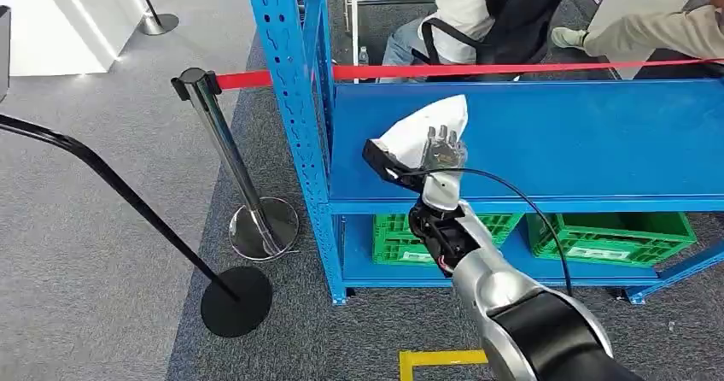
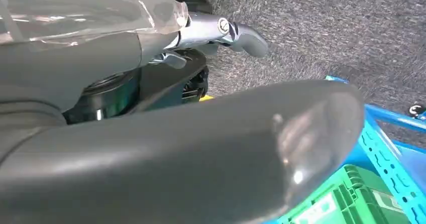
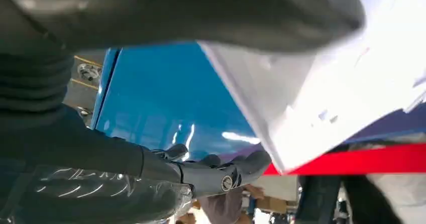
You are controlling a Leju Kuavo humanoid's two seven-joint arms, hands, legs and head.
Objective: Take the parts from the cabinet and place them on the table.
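Observation:
A white bagged part lies tilted at the left of the blue cabinet shelf. My right hand reaches over the shelf's front edge and lies against the bag. In the right wrist view the white bag lies beyond the thick thumb and the dark fingers are straight and open, so the hand does not grip it. My left hand hangs low beside the cabinet, its fingers apart from the thumb with nothing between them.
A red barrier belt runs from a chrome stanchion across the shelf's back. Two green crates stand on the lower shelf. A person sits behind the cabinet. A black stand base and yellow floor tape lie near.

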